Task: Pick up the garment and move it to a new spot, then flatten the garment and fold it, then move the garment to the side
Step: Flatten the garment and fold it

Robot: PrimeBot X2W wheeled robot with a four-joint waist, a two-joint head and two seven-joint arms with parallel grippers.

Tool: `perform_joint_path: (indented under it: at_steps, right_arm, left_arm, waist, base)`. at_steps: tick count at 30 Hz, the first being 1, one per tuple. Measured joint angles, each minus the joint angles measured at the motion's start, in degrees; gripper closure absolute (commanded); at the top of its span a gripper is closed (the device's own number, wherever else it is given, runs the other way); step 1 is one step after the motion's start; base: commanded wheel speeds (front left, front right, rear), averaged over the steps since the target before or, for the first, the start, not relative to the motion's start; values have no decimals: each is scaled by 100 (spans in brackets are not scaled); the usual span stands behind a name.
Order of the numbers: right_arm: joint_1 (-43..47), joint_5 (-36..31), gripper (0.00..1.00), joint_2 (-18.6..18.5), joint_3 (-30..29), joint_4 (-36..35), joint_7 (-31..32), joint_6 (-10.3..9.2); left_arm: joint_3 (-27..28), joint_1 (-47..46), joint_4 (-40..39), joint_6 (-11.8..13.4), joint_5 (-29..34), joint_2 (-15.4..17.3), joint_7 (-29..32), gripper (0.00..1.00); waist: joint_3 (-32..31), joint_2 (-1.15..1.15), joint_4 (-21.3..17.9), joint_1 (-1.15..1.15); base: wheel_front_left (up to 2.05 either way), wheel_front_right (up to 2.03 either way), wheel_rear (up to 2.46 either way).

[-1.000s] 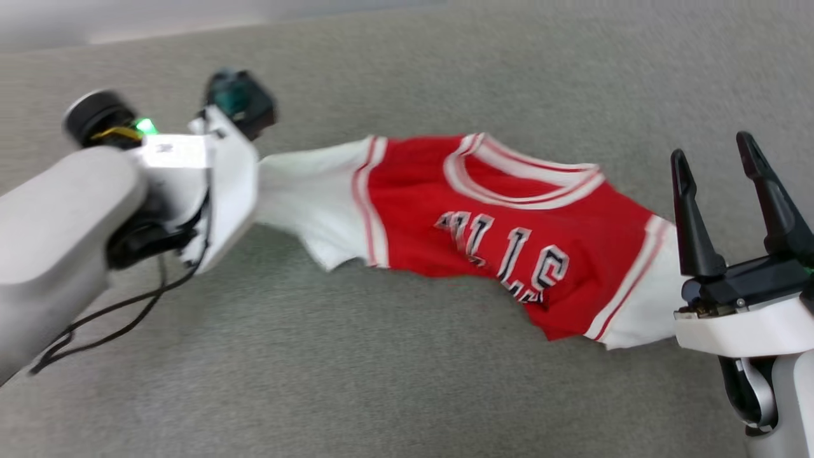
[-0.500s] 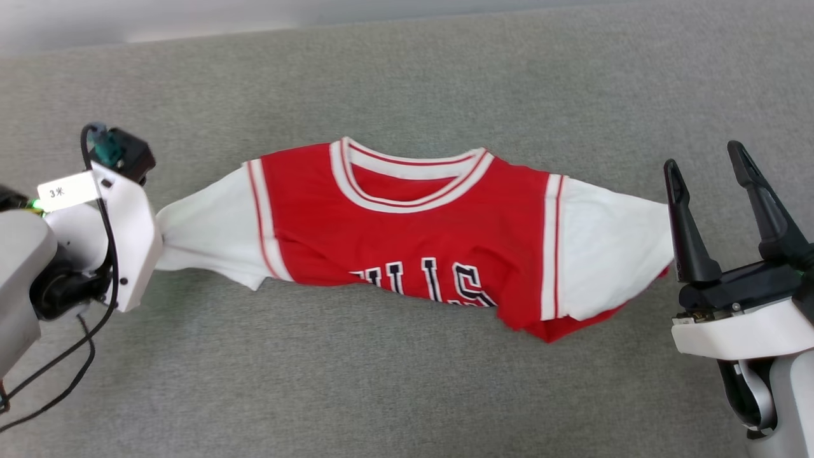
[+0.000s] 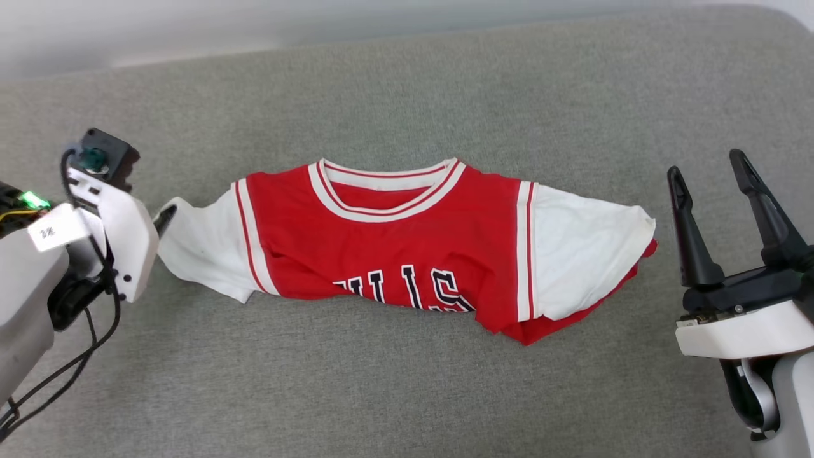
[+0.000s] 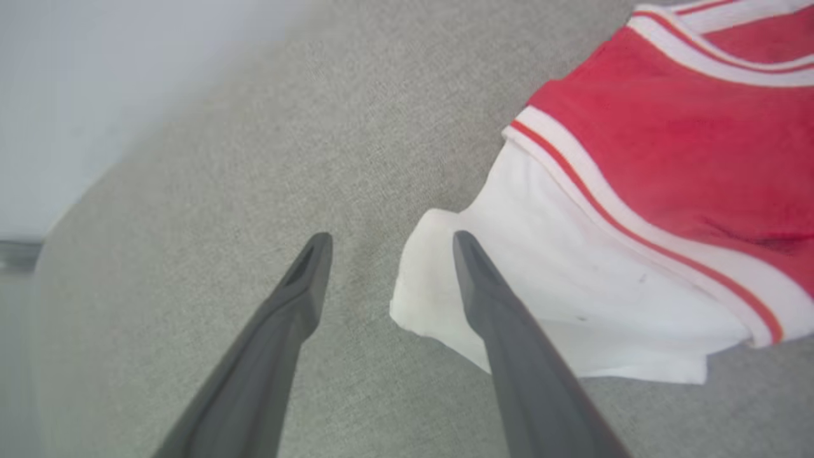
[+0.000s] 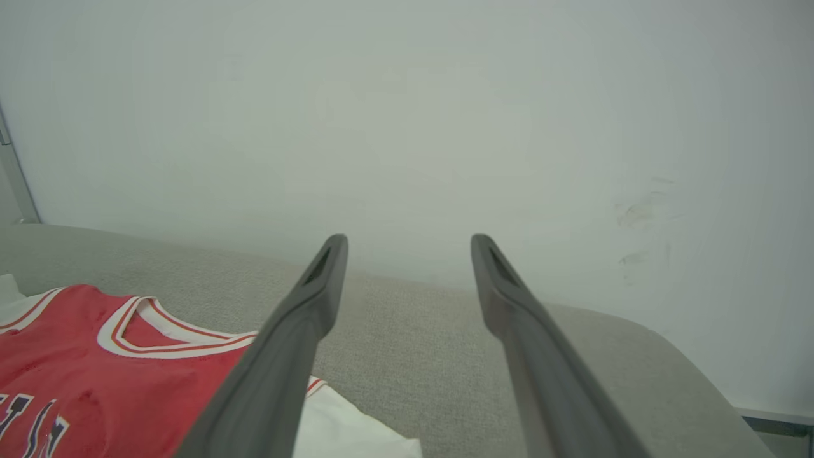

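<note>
White wrist shells (image 3: 127,235) carry dark tapered tool fingers (image 3: 690,242); the left trails a black cable (image 3: 76,369).

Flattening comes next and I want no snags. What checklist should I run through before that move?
1. Left jaws open: ok, spread wide in the left wrist view.
2. Left jaws free of the garment: cannot tell; one finger overlaps the near sleeve.
3. Right jaws open: ok.
4. Right jaws apart from the garment: ok, a gap shows beside the far sleeve.
5. Garment lying flat: not ok; the lower part is bunched under and cuts off the letters.
6. Garment resting on the grey surface: ok.
</note>
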Motion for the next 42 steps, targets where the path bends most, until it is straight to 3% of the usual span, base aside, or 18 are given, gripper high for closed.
perform_joint_path:
  at_steps: [4,9,13,17,22,27,33,38,42]
  right_arm:
    - [-16,-5,0,-131,-33,-4,1,0]
    - [-464,-52,0,-497,49,-68,0,0]
    - [-1030,80,0,-1006,461,119,230,0]
    - [-1777,692,0,-1649,1361,348,1263,0]
    - [-2808,1657,0,-2382,2683,570,2673,0]
    - [-3694,2757,0,-2852,4027,762,4197,1]
    - [-4542,3631,0,-3108,5077,1122,5556,0]
    - [-5027,3911,0,-3128,5662,1504,6058,0]
    - [-5239,3982,0,-3043,6006,1882,6010,0]
  left_arm:
    - [235,197,-207,458,261,104,-1240,0]
    - [628,641,-798,1355,401,260,-2471,0]
    - [1120,1178,-1625,2231,576,293,-2648,0]
    - [2148,1864,-2684,3118,1236,182,-2666,0]
    - [3258,3005,-3548,3784,2192,-267,-2666,0]
    - [4173,3844,-3991,3901,2961,-927,-2666,0]
    - [4965,4517,-4216,3573,3627,-1813,-2666,0]
    - [5384,4743,-4203,3066,4019,-2403,-2666,0]
    - [5632,4758,-4172,2695,4287,-2794,-2666,0]
  waist:
    - [-211,0,63,0]
    - [-345,0,195,0]
    - [-364,0,288,0]
    - [-303,0,365,0]
    - [-186,0,491,0]
    - [-34,0,647,0]
    - [206,0,882,0]
    - [444,0,1093,0]
    - [652,0,1248,0]
  base:
    - [0,0,0]
    - [0,0,0]
    - [0,0,0]
    - [0,0,0]
    - [0,0,0]
    - [0,0,0]
    - [0,0,0]
    - [0,0,0]
    - [0,0,0]
